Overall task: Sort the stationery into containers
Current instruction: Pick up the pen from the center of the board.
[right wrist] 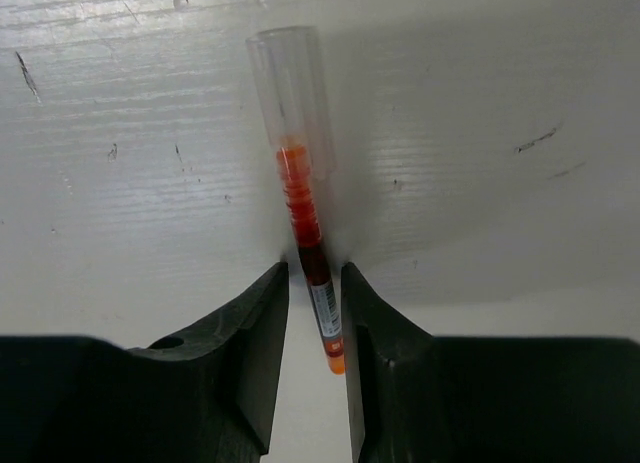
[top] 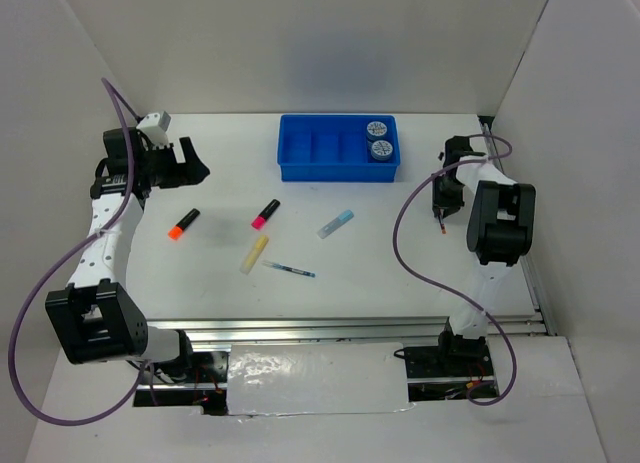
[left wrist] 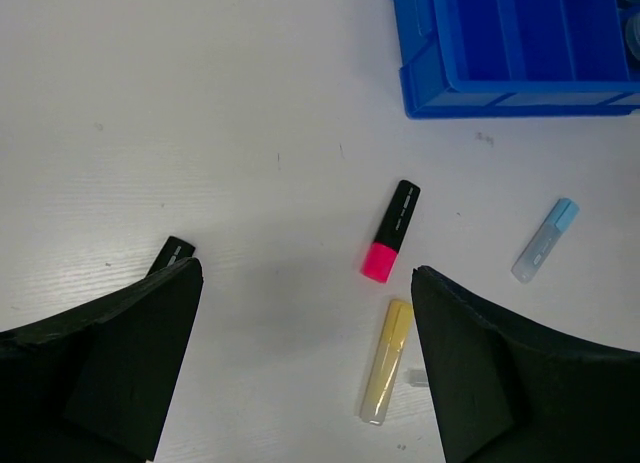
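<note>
The blue tray [top: 290, 153] stands at the back with two patterned rolls [top: 379, 140] in its right compartment. On the table lie the orange highlighter [top: 183, 223], pink highlighter [top: 265, 214], pale yellow highlighter [top: 254, 254], light blue highlighter [top: 336, 223] and thin blue pen [top: 289, 269]. My left gripper [top: 190, 161] is open and empty, high above the table; its view shows the pink [left wrist: 390, 230], yellow [left wrist: 386, 361] and light blue [left wrist: 545, 241] highlighters and the tray [left wrist: 520, 101]. My right gripper [right wrist: 315, 268] is down at the table, jaws narrowed around a red pen [right wrist: 300, 198] with a clear cap.
White walls enclose the table on the left, back and right. My right arm [top: 495, 223] stands close to the right wall. A metal rail [top: 350, 328] runs along the near edge.
</note>
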{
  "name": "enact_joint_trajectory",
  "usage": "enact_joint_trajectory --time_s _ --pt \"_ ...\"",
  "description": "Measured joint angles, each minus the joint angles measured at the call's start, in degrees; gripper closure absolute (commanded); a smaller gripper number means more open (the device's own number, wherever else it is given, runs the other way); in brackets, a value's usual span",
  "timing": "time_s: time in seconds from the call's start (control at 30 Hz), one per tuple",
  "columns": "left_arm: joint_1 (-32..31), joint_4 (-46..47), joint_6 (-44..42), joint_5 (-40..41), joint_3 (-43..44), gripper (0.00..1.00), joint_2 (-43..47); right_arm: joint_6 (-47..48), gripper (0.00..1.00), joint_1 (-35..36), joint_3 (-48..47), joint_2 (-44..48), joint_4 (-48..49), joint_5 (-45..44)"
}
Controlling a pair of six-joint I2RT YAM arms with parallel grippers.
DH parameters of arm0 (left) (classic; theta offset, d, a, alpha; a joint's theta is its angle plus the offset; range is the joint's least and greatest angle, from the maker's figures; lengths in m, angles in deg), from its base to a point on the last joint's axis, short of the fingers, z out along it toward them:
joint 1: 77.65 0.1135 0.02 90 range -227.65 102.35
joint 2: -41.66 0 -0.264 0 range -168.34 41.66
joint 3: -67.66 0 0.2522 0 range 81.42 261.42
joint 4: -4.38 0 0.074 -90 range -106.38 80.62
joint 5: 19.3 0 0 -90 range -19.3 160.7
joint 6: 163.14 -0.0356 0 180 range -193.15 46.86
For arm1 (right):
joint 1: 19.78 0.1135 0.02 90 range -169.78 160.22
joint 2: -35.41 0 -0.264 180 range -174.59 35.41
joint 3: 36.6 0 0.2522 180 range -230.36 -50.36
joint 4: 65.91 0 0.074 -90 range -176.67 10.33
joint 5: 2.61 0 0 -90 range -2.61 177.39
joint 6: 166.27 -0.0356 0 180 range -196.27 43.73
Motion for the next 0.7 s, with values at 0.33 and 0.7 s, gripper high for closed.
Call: enact_joint_trajectory --time_s 0.33,0.7 --pt "0.6 3.0 1.6 -1.4 -0.5 0.04 -0.1 0.7 1.0 0.5 0.0 -0.4 0.3 -0.1" --pt "1.5 6.3 3.3 -2.8 -2.9 0.07 -0.9 3.6 1.0 5.3 -0.5 12.7 -5.8 12.0"
